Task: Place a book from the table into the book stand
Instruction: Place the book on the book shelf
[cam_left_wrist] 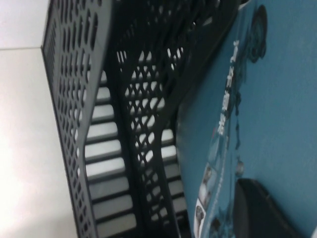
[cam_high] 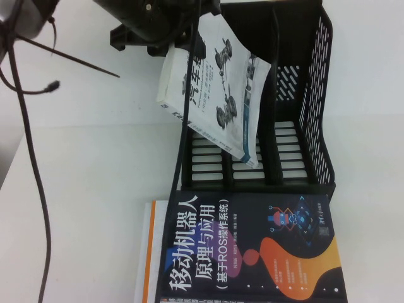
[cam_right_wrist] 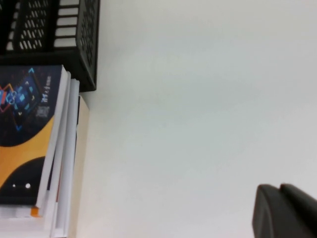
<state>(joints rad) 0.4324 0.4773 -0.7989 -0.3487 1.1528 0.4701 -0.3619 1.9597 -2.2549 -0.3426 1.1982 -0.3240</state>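
High view: the left gripper [cam_high: 172, 45], at the far end of the table [cam_high: 82, 189], grasps the book [cam_high: 218, 88], a white paperback with a black title and a grey suspension drawing, by its upper edge. The book hangs tilted below the gripper, its lower corner reaching down into the middle of the 3 slots of the book stand [cam_high: 303, 101], close to the slotted base; whether the corner touches the base cannot be told. Nearer the robot than the gripper, just in front of the stand, a dark navy book [cam_high: 252, 249] with orange shapes lies flat on a white book with an orange edge [cam_high: 149, 252]. Left wrist view: the front cover of the book [cam_left_wrist: 277, 99] lies against 1 dark finger [cam_left_wrist: 257, 208], with the stand's perforated walls [cam_left_wrist: 79, 99] beside it. Right wrist view: the right gripper [cam_right_wrist: 285, 210] hangs well above bare table [cam_right_wrist: 198, 99], well apart from the stand [cam_right_wrist: 84, 49] and the stacked books [cam_right_wrist: 29, 139]; it is clenched.
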